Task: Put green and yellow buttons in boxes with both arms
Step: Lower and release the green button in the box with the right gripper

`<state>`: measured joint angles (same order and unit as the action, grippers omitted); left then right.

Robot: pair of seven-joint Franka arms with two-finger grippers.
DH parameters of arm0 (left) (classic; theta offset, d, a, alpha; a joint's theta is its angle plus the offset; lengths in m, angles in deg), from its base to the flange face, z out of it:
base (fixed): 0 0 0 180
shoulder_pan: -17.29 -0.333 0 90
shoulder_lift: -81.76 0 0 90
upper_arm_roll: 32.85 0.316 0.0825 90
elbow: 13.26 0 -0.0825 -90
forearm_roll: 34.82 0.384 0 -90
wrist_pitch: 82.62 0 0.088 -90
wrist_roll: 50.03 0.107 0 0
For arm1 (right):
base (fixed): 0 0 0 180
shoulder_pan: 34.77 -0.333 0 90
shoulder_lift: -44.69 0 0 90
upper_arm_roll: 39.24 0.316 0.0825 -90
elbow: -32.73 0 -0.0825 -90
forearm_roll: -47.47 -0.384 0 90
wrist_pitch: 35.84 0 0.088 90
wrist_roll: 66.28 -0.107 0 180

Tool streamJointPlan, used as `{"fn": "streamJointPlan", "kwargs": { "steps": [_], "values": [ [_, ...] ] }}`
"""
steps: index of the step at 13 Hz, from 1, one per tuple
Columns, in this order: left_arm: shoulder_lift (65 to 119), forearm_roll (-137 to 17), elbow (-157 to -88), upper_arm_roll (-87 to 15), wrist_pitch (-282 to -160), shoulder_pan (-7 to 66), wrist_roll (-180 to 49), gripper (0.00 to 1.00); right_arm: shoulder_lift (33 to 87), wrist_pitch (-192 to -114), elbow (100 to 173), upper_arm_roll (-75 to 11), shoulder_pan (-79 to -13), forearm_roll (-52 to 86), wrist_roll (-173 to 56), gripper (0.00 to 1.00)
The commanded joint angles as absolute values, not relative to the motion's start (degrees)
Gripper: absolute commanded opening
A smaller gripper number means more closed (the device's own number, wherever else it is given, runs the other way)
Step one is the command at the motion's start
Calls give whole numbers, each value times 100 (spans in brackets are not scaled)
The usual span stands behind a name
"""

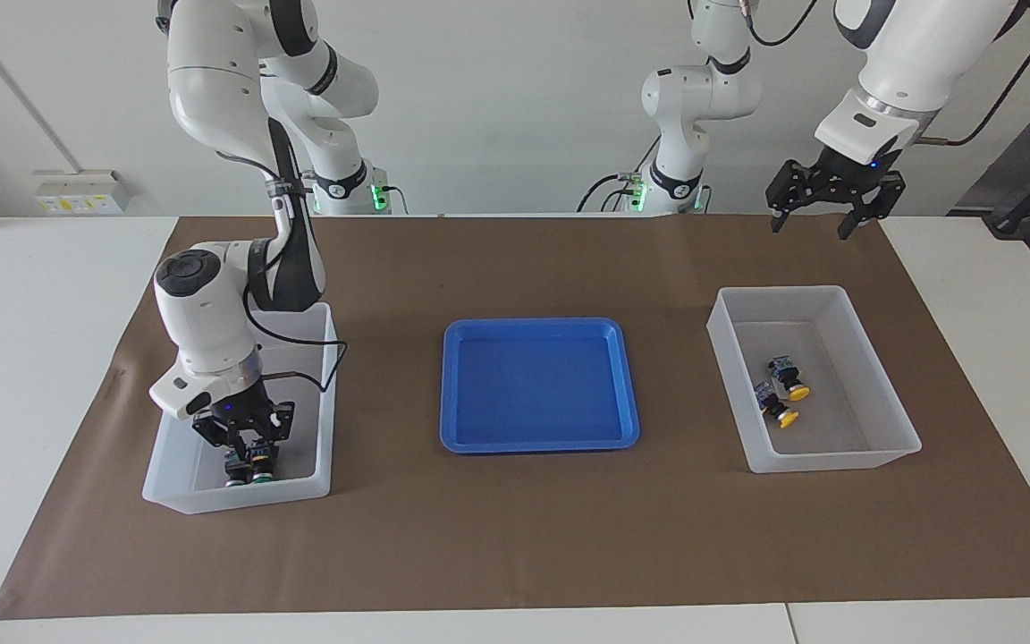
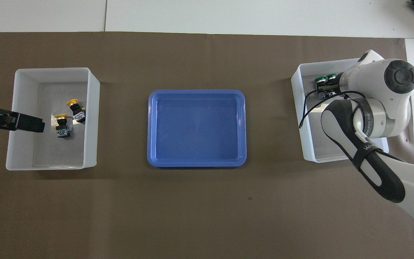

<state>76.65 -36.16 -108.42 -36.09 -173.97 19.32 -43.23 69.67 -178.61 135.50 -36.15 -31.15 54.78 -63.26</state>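
Observation:
Two green buttons (image 1: 249,471) (image 2: 325,78) lie side by side in the box (image 1: 238,497) (image 2: 298,108) at the right arm's end, against its wall farthest from the robots. My right gripper (image 1: 251,450) (image 2: 323,88) is down inside this box, right on top of them; whether it grips one is hidden. Two yellow buttons (image 1: 781,390) (image 2: 68,115) lie in the other box (image 1: 837,461) (image 2: 49,72). My left gripper (image 1: 812,224) (image 2: 23,122) hangs open and empty high over that box.
A shallow blue tray (image 1: 537,385) (image 2: 196,127) sits bare on the brown mat (image 1: 515,537) between the two boxes. The right arm's elbow and black cable overhang its box.

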Motion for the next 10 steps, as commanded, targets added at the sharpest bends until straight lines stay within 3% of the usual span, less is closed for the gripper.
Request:
{"fn": "streamJointPlan", "kwargs": {
  "steps": [1, 3, 5, 7, 10],
  "values": [
    [7649, -3658, -10844, -3627, -17297, 1870, -4317, 100, 6764, -17735, 13583, -3546, -3029, 5371, -6162, 65],
    [7649, -3658, -10844, -3628, -17297, 1879, -4317, 100, 6396, -17349, 13574, -3537, -3073, 5362, -6328, 70],
    [7640, -3666, -10870, -3628, -17297, 1887, -4343, 100, 6061, -16945, 13539, -3511, -3126, 5362, -6696, 88],
    [7649, -3666, -10871, -3619, -17314, 1896, -4353, 100, 5736, -16445, 13504, -3511, -3292, 5362, -7118, 100],
    [7649, -3666, -10871, -3610, -17314, 1870, -4361, 100, 5174, -15697, 13504, -3511, -3390, 5292, -7278, 100]
  ]
}}
